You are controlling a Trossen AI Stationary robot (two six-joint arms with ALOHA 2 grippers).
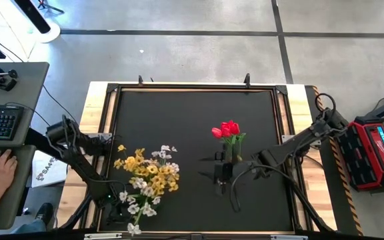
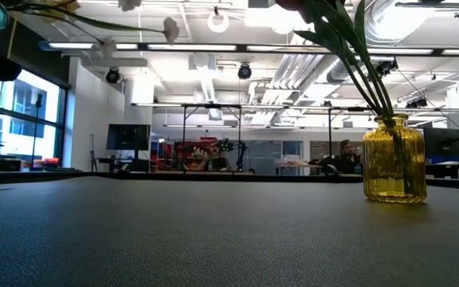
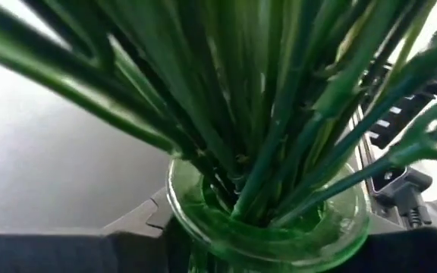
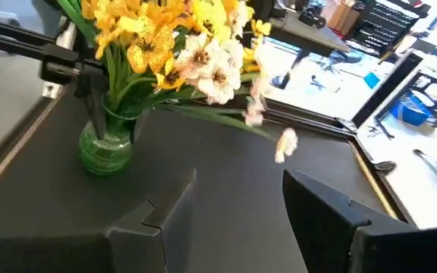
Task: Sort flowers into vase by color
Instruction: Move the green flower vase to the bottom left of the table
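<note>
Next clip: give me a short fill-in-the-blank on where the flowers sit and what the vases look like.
1. The red tulips stand in a ribbed vase made of ____ glass.
2. The yellow blossoms stand in a round vase made of ____ glass.
3. Sharing that round vase with the yellow blossoms are the ____ blossoms.
4. The fingers of the right gripper are ____.

Missing words: yellow; green; white; open
</note>
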